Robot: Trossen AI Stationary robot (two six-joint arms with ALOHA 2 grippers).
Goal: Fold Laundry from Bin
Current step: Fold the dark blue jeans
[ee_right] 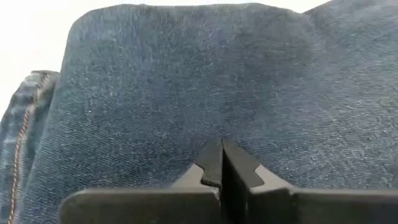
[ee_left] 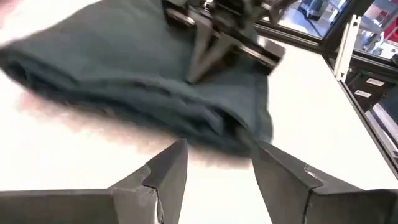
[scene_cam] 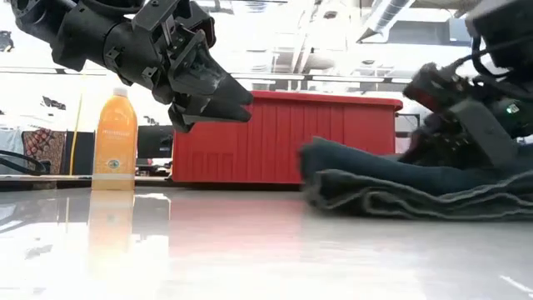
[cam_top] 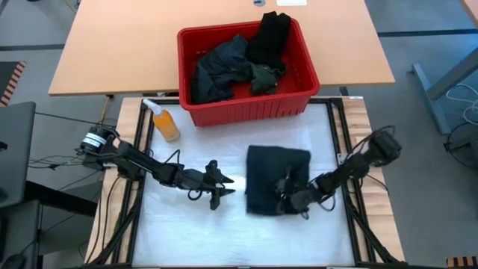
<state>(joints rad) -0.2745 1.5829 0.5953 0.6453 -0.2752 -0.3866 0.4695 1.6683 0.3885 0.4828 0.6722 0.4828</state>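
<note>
Now right tool (cam_top: pixel 287 196) pinched closed, seemingly pressing folded jeans (cam_top: pixel 272 175); left tool (cam_top: pixel 221 188) parted, empty.

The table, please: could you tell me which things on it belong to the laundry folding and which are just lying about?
Belongs: folded jeans under the shut right gripper; red bin with dark garments; open left gripper.
Lying about: orange bottle.
</note>
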